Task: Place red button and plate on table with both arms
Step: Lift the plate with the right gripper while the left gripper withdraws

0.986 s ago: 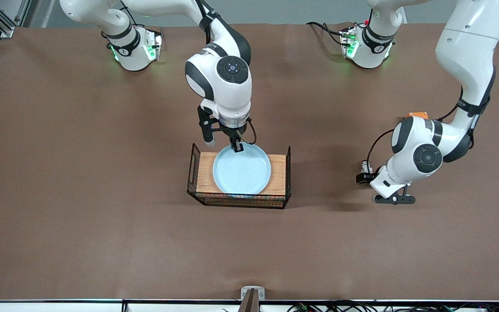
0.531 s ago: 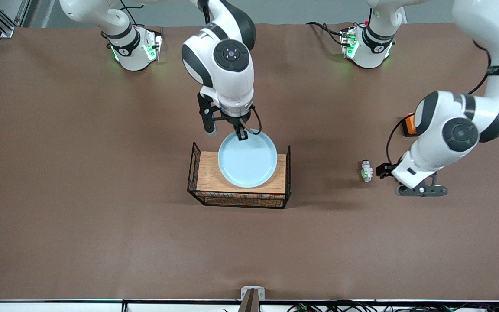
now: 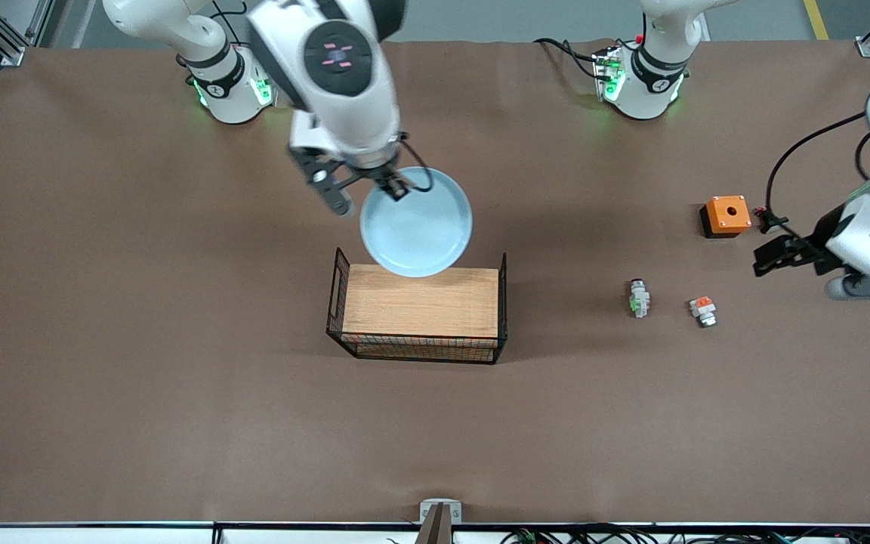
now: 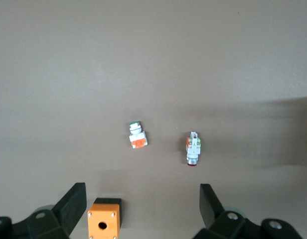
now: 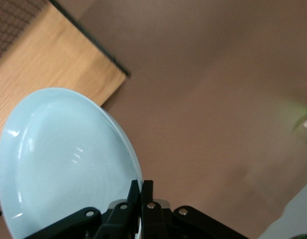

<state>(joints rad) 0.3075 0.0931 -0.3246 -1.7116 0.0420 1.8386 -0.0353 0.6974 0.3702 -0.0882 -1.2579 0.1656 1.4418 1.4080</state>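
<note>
- Up goes the plate [image 3: 416,223], lifted off the basket [image 3: 418,311], right gripper [image 3: 396,189] jaws clamped on its rim.
- Left gripper [image 3: 771,257] has backed toward the bench edge, jaws apart, red button [image 3: 638,297] left on the bench [image 3: 140,302].

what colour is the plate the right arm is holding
Pale blue, plain with no pattern. The plate shows best in the front view.

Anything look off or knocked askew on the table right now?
Nothing looks damaged or spilled. The red button lies on its side on the table, beside a similar white piece. The plate hangs tilted in the shut right gripper, partly over the basket. The left gripper is open and holds nothing.
</note>
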